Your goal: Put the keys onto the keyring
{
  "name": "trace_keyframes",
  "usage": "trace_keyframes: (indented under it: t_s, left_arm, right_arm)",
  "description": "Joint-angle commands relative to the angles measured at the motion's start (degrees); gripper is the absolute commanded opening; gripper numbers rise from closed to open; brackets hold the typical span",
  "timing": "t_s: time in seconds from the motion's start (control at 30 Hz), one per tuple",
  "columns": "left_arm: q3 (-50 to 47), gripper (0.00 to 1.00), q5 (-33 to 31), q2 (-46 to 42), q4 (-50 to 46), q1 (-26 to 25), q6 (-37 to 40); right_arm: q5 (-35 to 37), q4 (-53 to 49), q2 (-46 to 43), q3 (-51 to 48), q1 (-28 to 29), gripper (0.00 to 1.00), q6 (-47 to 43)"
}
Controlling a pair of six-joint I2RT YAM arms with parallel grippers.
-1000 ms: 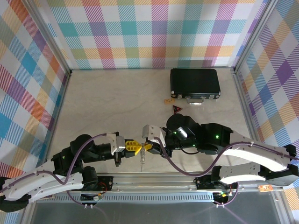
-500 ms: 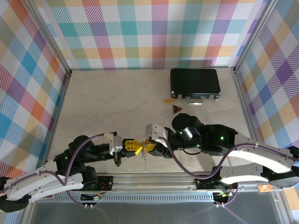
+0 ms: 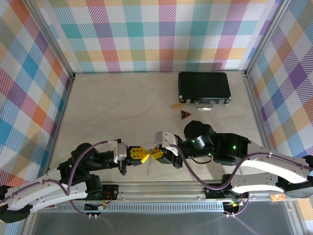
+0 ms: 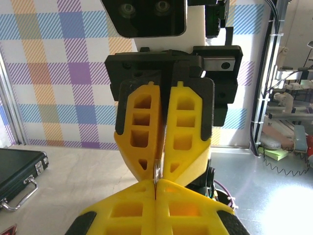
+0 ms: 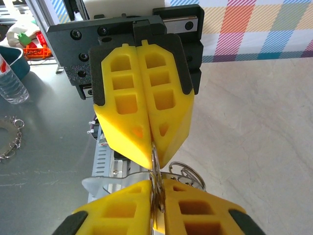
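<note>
Right gripper (image 3: pixel 155 155) clamped the keyring (image 5: pixel 100 184), left gripper (image 3: pixel 145 156) was shut too; looked light, slippery, so I'd grab its flat edge.

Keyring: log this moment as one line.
left gripper shut on keyring | right gripper shut on keyring | grippers tip to tip | black case closed

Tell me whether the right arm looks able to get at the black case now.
Probably not yet. The way to the black case looks free, but the right end effector is shut on the keyring, tip to tip with the left end effector.
</note>
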Motion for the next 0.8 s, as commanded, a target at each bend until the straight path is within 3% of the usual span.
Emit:
trace_keyframes:
  t_s: [0.0,0.2,0.5,0.67,0.77]
  left_arm:
    - [-0.5,0.00,0.3,-0.7,3.4,-0.4,-0.6]
    - [-0.4,0.00,0.8,-0.4,3.4,-0.3,-0.7]
    - [-0.3,0.00,0.6,-0.5,2.6,-0.4,-0.5]
    - [2.5,0.00,-5.3,0.3,-4.5,-0.3,1.3]
    - [4.8,0.12,-8.4,0.8,-10.0,-0.3,2.4]
  right_arm:
    - [-1.9,2.1,-0.8,-0.3,0.3,0.16,0.1]
    - [-2.1,2.8,-1.2,-0.7,0.3,0.19,0.2]
    - [-1.6,2.9,-1.1,-0.8,0.4,0.02,-0.1]
    - [0.5,-0.8,0.0,1.0,0.3,0.00,-0.9]
    - [2.3,-4.7,1.4,2.8,0.3,0.00,-1.6]
